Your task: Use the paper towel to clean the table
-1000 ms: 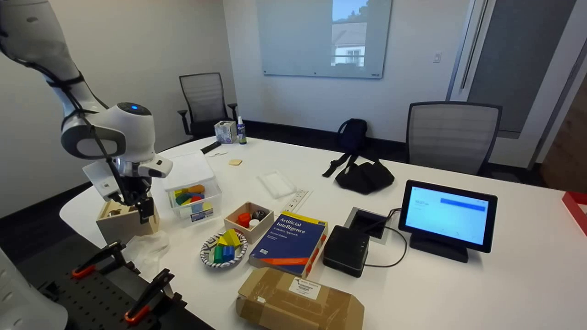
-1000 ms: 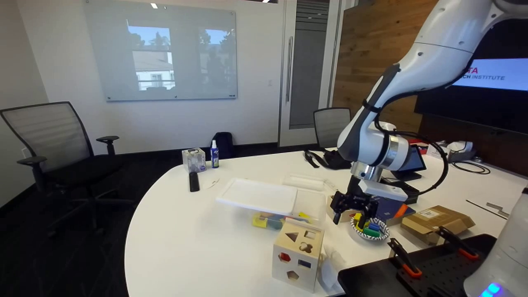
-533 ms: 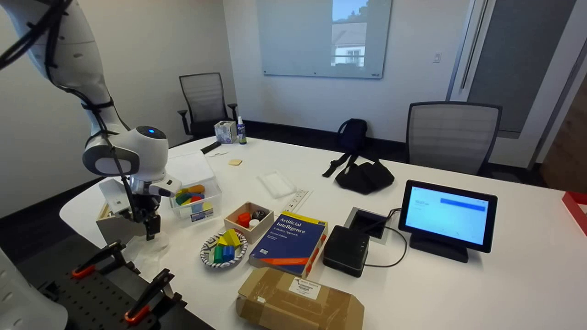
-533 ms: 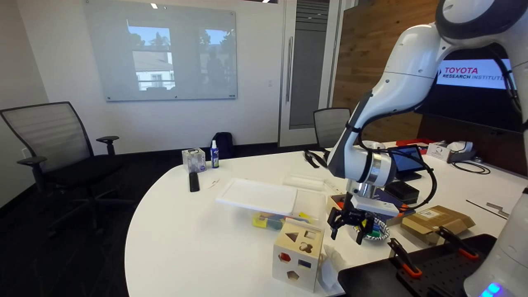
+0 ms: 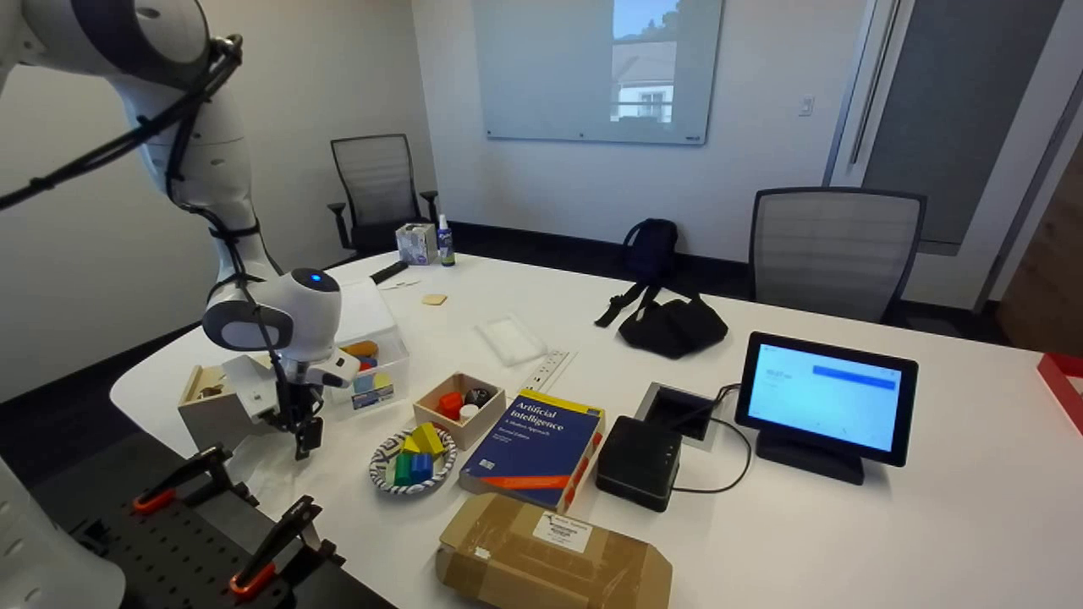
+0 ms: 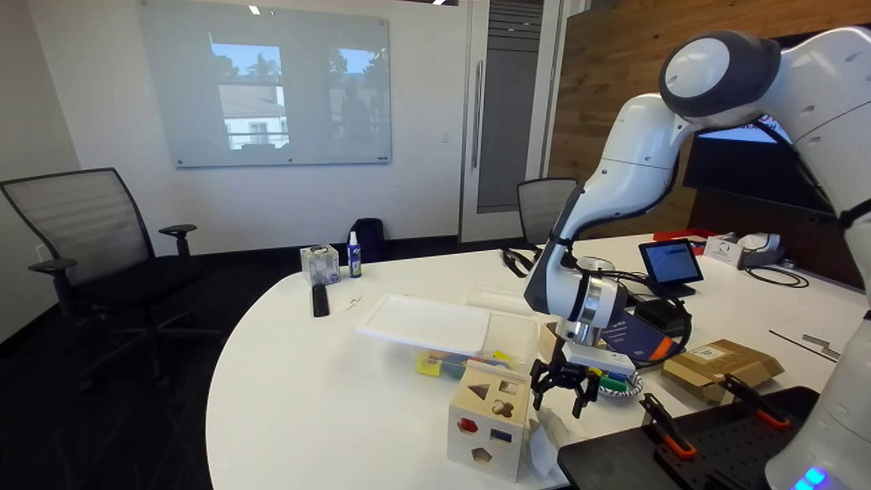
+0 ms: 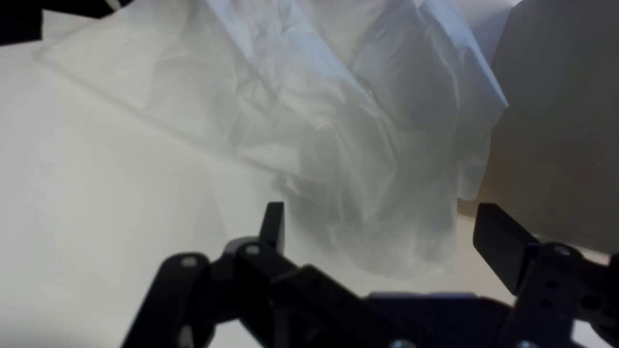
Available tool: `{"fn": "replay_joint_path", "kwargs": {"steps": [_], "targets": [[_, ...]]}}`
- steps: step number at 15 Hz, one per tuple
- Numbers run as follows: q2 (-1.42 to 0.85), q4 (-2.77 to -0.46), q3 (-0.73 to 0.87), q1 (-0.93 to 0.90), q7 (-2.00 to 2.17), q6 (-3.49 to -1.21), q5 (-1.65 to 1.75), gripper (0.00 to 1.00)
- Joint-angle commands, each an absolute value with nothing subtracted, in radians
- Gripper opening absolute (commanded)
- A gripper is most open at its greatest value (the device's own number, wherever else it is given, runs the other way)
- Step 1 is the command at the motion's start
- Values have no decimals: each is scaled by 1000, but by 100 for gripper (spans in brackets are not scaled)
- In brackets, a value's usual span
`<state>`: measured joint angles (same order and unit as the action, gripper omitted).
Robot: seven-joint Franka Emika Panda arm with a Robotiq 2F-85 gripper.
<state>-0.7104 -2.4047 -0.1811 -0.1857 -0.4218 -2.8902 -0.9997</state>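
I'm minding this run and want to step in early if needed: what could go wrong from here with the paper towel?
The towel lies thin and crumpled, so the open end effector may close without catching it, or pinch only a fold.
The shape sorter stands right beside the towel, and a slightly off approach might bump it.
If the grasp works, a wide wipe could perhaps hit the bowl nearby.

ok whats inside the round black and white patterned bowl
At least one yellow block, a green block and a blue block show inside the round patterned bowl. They cover much of its floor, so anything beneath them cannot be seen.
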Motion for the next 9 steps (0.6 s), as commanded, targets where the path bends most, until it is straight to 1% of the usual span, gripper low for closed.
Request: {"fn": "replay_joint_path", "kwargs": {"steps": [1,3,4,5,6,9], "targets": [[-794,-2329,-200,-158,-465,-2900,-1011,100],[-828,-2299,-202,-154,-468,-2900,-1011,100],[-842,-2288,-203,-153,-471,-2901,-1011,94],[-852,-2280,-207,-147,-479,-2903,-1015,74],[-859,-2275,-215,-138,-486,-2909,-1022,68],[-860,-2279,-223,-121,-489,-2915,-1026,42]]}}
